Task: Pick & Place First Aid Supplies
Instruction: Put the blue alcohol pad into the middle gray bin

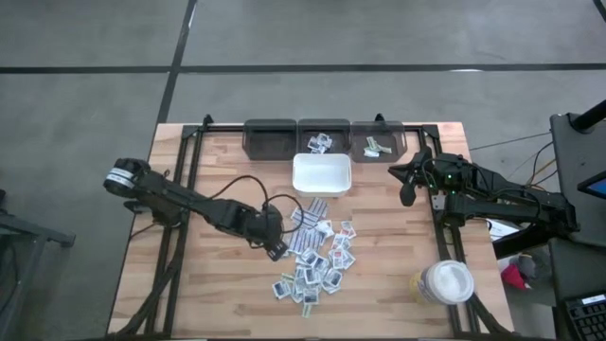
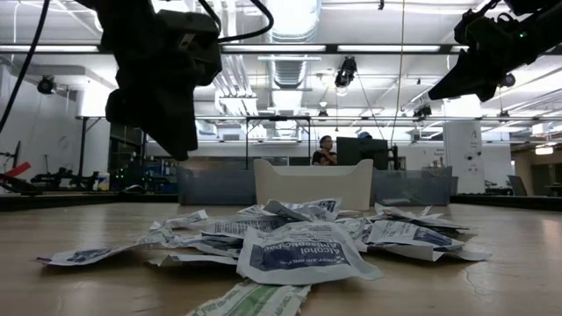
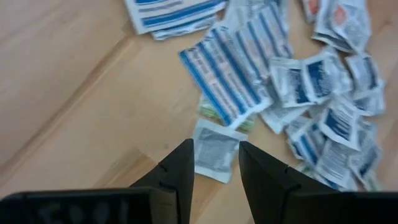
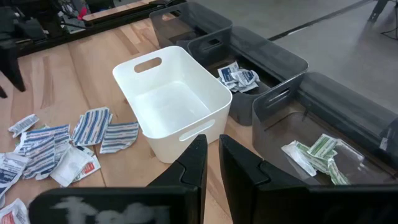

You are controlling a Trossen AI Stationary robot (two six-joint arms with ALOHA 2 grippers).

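Just ahead of the left claw [image 3: 215, 180], whose fingers stand apart and empty, lies a small flat grey-white foil packet [image 3: 214, 149] at the edge of the packet heap on the wooden bench [image 3: 68, 118]. It looks featherlight, limp and slick; best pinched across its free edge.

From my right wrist camera, the right hand [image 4: 212, 163] sits at bottom centre, its two dark fingers [image 4: 193, 163] close together with only a narrow gap. Just past them stands the white tray [image 4: 149, 78], empty inside, on the wooden worktop [image 4: 74, 68]. At lower left lie loose first aid supplies [image 4: 56, 146] — blue-striped and grey packets, spread flat. Along the upper right runs a row of dark bins [image 4: 280, 93]: the middle one holds blue-printed packets [image 4: 239, 76], the one at right greenish packets [image 4: 323, 152].
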